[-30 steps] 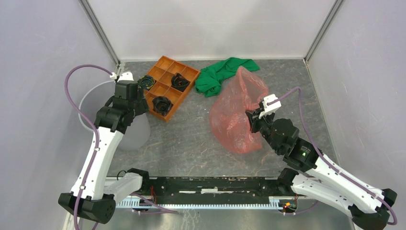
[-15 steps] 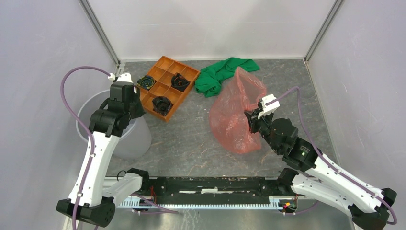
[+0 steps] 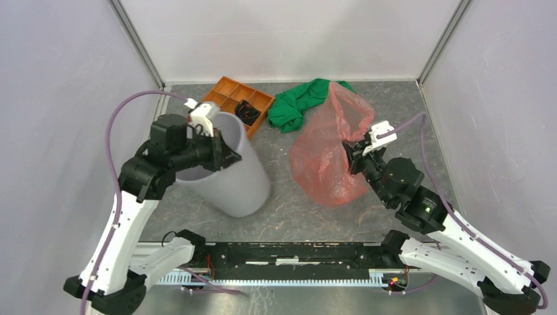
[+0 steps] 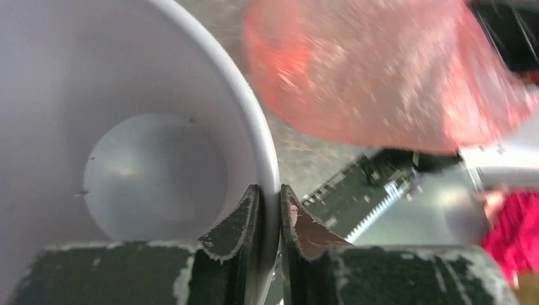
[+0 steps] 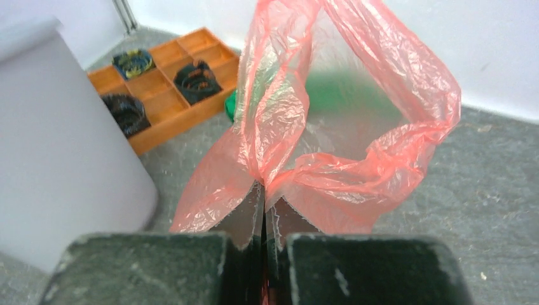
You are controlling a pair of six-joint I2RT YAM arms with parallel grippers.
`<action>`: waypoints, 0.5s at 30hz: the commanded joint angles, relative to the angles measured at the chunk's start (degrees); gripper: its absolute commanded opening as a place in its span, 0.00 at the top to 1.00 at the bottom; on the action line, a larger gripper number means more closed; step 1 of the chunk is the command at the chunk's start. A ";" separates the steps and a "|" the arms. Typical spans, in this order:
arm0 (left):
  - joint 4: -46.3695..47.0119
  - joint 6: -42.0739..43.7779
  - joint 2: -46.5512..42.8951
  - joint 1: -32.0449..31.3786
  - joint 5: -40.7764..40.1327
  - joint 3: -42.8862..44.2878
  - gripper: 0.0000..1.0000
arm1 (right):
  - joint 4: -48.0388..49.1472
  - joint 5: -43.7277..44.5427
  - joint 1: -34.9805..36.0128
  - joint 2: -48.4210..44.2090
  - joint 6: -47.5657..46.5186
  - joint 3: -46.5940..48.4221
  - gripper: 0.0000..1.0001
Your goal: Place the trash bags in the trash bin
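While the bag [image 3: 325, 164] is pinched by the right gripper [image 5: 263, 194] and the bin [image 3: 236, 184] by the left gripper [image 4: 268, 194], everything is decided by the gap between them. The bag is parked to the right of the bin, near but apart, with a strip of bare table [image 3: 282, 203] in between. Its long axis is laid near-to-far, billowed up past the fingers, and its lower end looks rested on the table. So a leftward carry over the rim is probably what's needed, and the right arm is the nearer one anyway. Fingers: the right pair is squeezed almost closed on a bunched fold of plastic. The left pair is clamped narrow across the bin's rim, one finger inside the wall, one outside. Whether the bin is tipped can't be told for sure.
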 commanded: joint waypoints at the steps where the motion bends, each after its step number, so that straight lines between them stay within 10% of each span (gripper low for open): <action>1: 10.07 -4.23 1.52 -12.97 8.65 1.38 0.98 | 1.40 4.57 0.19 -2.27 -4.08 6.62 0.99; 8: 21.54 -6.08 13.02 -40.18 -14.96 0.89 0.98 | 1.95 9.95 0.19 -5.32 -8.74 13.28 0.99; 15: 27.82 -3.51 23.60 -44.05 -21.66 3.73 0.93 | 1.46 8.16 0.18 -3.20 -11.53 24.38 0.99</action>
